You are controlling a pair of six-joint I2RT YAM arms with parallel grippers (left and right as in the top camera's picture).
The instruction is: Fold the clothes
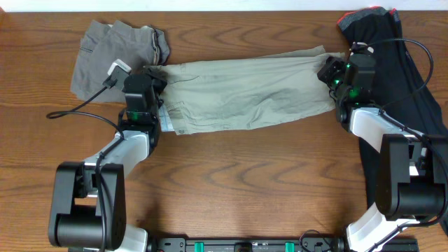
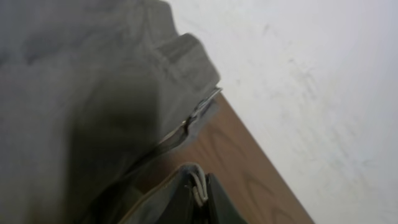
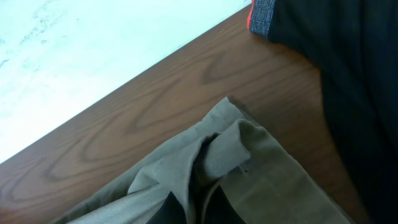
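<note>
Soft, even light overhead; the left wrist view is dim, its clothes blurred, perhaps too close.

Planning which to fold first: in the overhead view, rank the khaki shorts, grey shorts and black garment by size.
Largest: khaki shorts and black garment, too close to rank; the right arm hides part of the black one.
Smallest: grey shorts.

A: Legible text, labels or numbers on the light khaki cotton shorts, or on the brown wooden table?
B: None; no lettering is readable in any view.
</note>
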